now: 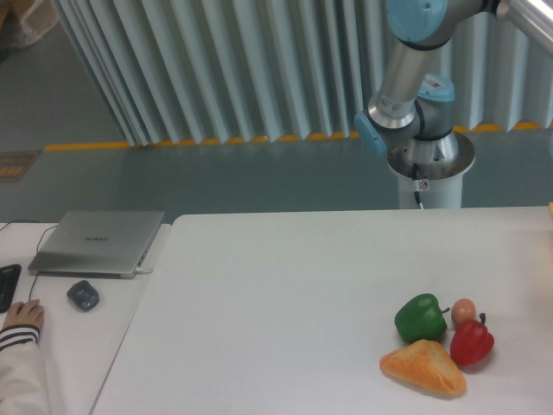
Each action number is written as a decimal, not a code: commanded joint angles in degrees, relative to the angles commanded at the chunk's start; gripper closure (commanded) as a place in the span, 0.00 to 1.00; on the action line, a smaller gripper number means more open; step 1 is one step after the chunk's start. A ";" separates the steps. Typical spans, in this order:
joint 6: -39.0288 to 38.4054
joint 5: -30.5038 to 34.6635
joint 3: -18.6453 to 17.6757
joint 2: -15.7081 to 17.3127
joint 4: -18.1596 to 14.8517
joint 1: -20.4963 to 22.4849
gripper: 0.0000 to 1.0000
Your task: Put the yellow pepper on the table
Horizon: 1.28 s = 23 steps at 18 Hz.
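Observation:
The yellow pepper is out of view. The white table (285, 303) fills the lower part of the camera view. The gripper is outside the frame: only the arm's base and lower links (410, 82) show at the back right, with a silver link running off the top right corner.
On the table's right front lie a green pepper (421, 317), a red pepper (471, 341), a small orange-brown ball (464, 309) and an orange-tan bread wedge (423, 368). On the adjoining desk at left sit a laptop (98, 242), a mouse (83, 295) and a person's hand (21, 316).

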 joint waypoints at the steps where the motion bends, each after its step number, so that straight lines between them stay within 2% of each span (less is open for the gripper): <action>1: 0.09 0.00 0.00 -0.18 0.00 0.00 0.00; 13: -0.35 2.11 -0.26 -2.37 0.09 -0.09 0.00; 21: -0.70 2.20 -0.53 -2.64 0.79 -0.09 0.00; 22: -0.96 2.20 -0.44 -2.64 0.79 -0.09 0.18; 23: -1.05 2.20 -0.44 -2.64 0.79 -0.09 0.25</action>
